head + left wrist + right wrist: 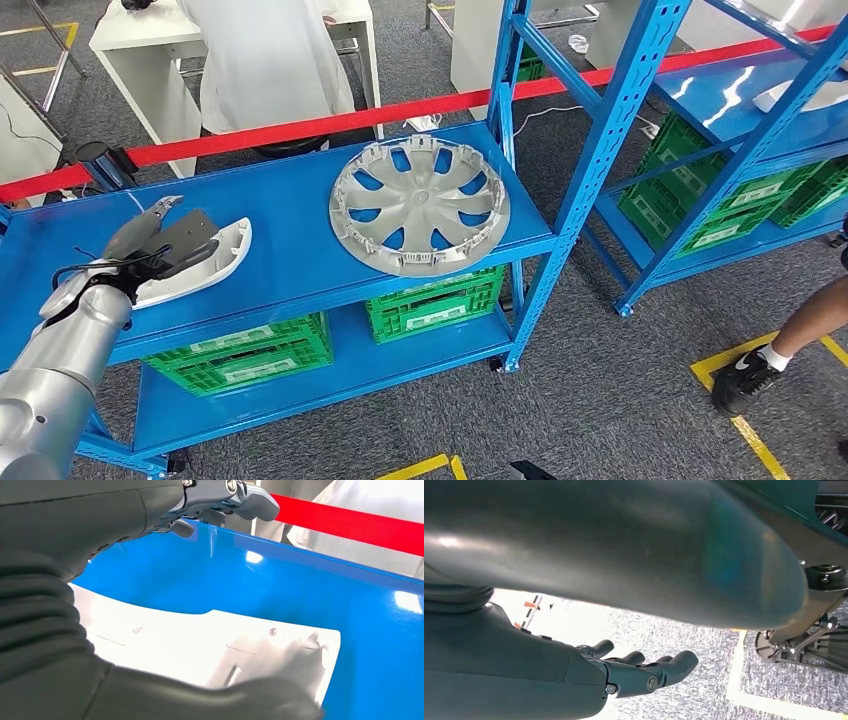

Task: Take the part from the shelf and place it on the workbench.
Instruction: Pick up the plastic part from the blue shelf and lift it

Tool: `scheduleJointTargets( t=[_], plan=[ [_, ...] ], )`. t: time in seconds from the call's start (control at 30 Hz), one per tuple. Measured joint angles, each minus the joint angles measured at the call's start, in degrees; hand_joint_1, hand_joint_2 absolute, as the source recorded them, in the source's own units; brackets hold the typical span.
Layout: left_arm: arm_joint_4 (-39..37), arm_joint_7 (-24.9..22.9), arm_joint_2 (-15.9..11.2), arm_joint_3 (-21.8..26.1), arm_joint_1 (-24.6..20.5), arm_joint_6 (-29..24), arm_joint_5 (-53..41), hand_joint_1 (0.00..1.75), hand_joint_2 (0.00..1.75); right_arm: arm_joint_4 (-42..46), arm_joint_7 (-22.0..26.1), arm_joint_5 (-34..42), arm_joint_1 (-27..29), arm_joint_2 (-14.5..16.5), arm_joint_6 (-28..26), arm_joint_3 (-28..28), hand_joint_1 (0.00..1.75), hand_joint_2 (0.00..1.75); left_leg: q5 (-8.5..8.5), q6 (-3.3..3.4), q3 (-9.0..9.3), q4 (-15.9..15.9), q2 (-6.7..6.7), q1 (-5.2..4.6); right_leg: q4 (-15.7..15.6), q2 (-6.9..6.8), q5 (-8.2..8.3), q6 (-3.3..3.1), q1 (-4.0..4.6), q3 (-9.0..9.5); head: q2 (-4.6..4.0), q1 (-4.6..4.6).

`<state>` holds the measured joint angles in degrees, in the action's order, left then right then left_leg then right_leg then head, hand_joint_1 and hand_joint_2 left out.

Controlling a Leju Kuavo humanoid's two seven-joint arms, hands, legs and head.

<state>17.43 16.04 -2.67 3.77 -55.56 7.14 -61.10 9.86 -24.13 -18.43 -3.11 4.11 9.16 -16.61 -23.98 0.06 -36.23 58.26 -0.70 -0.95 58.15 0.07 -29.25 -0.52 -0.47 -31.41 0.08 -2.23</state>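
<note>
Resting on white part [205,265], left hand [165,240]; grip seemingly unclosed, on shelf [300,210].

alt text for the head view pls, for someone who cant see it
The robot's left hand rests over a white plastic part on the top level of a blue shelf, beside a silver wheel cover. Green crates sit on the level below, and a red barrier tape runs behind.

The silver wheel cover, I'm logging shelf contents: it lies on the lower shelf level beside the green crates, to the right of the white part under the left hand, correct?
Not quite. The head view shows the wheel cover on the upper blue shelf; the green crates sit beneath it. It does lie right of the white part under the left hand.
</note>
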Motion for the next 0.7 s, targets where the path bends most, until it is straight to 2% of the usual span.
scheduleJointTargets(
  t=[0.43,0.5,0.7],
  plan=[
    [-0.1,-0.8,0.6,-2.4,0.1,-0.8,-2.5,0.00,1.75,0.0,0.0,0.4,0.1,-0.1,0.0,-0.5,0.00,0.00,0.01,0.01,0.03,0.0,0.05,0.06,0.0,0.02,0.00,0.01,0.03,-0.01,-0.01,0.01],
    [-0.2,0.1,0.5,-3.4,0.1,1.0,-2.9,0.00,1.75,0.0,0.0,0.3,0.1,-0.2,0.1,-0.5,0.00,0.00,0.01,0.01,0.03,0.0,0.04,0.06,0.0,0.02,-0.01,0.01,0.05,-0.01,0.00,0.01],
    [-0.8,5.9,-0.7,-5.9,0.1,12.3,-2.4,0.00,1.75,0.0,0.0,0.0,0.1,-0.3,0.1,-0.5,0.00,0.00,0.01,0.01,0.03,0.0,0.07,0.06,0.0,0.02,-0.01,0.01,0.07,-0.01,0.00,0.01]
  ],
)
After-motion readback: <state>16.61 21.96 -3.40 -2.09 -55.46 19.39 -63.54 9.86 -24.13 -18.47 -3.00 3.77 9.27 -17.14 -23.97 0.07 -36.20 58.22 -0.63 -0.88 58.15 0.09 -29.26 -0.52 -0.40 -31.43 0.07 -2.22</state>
